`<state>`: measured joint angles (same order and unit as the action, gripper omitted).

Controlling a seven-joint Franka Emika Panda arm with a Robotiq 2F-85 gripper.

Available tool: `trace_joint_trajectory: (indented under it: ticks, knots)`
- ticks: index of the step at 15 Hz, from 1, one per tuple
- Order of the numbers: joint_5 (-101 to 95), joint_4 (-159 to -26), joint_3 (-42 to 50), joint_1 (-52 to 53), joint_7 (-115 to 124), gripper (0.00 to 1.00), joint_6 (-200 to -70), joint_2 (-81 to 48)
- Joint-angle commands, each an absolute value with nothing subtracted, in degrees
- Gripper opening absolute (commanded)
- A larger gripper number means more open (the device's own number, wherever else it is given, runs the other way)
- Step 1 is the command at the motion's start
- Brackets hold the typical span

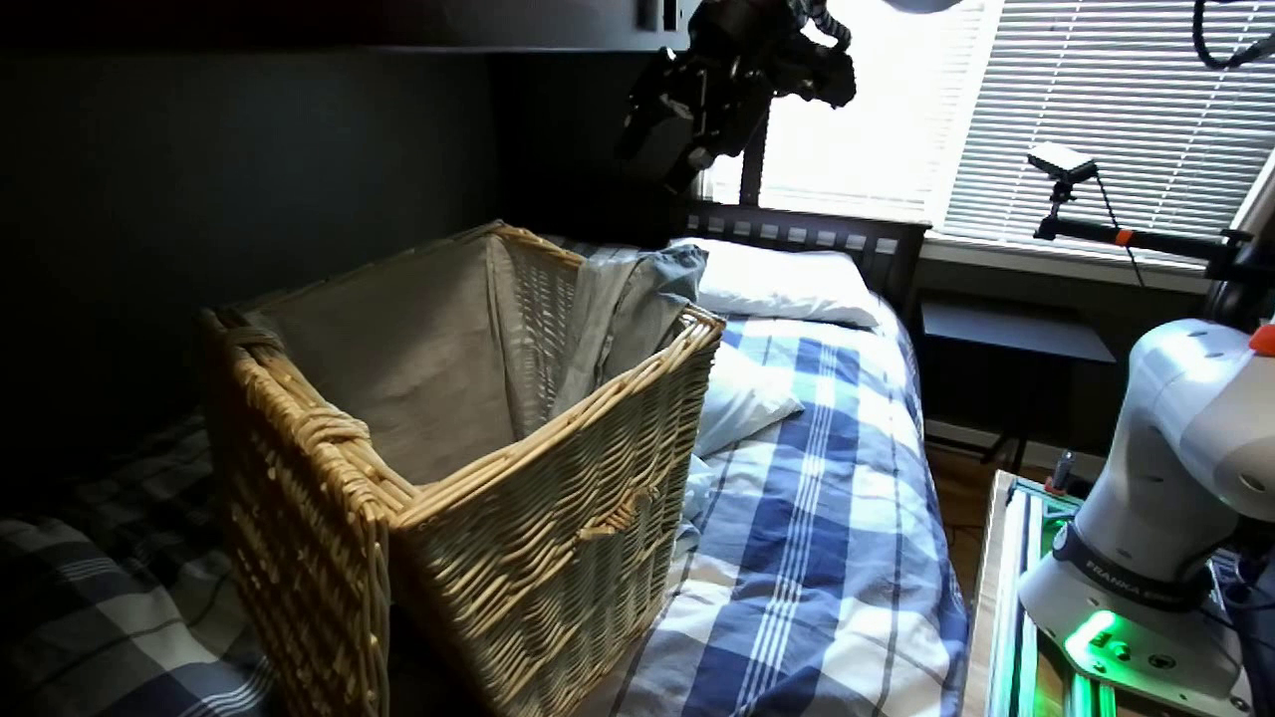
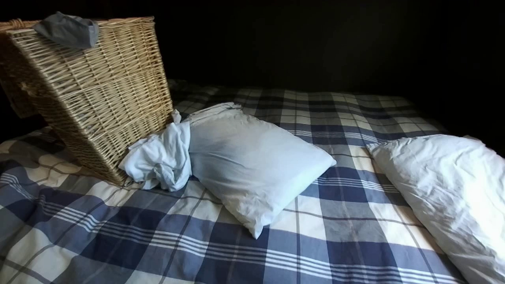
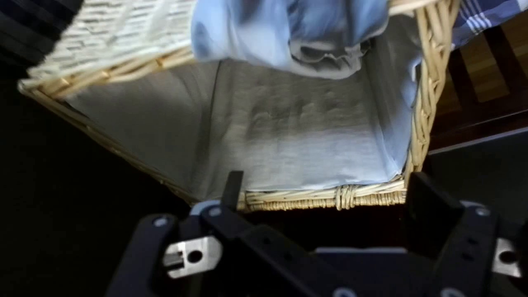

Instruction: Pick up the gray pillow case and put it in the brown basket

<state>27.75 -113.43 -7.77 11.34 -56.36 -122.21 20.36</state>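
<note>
The brown wicker basket (image 1: 558, 558) stands tilted on the bed with its opening up, and it has a grey cloth lining. It also shows in an exterior view (image 2: 118, 94) and in the wrist view (image 3: 431, 95). The gray pillow case (image 1: 637, 299) hangs over one rim, part inside the basket and part outside. Its outer end shows in an exterior view (image 2: 71, 31), and it is bunched on the rim in the wrist view (image 3: 284, 37). My gripper (image 1: 659, 164) is open and empty, up in the air above the basket's level; its spread fingers show in the wrist view (image 3: 328, 185).
A pale pillow (image 2: 256, 157) and a crumpled white cloth (image 2: 161, 161) lie against the basket on the plaid bed (image 1: 797, 558). A white pillow (image 1: 787, 284) lies at the headboard. A dark overhead ledge (image 1: 349, 25) and a dark wall (image 1: 299, 139) border the basket's side.
</note>
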Motion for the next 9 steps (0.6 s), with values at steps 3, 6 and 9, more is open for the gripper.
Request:
trace_joint_trajectory:
  ticks: [3, 6, 9]
  knots:
    - [20.9, -117.0, -2.1, 9.3, -47.0, 1.00, -112.2, 23.7]
    - [21.7, -119.2, 1.0, 8.7, -48.1, 1.00, -109.2, 22.2]
    - [23.0, -121.6, 3.1, 8.8, -51.7, 1.00, -110.0, 20.3]
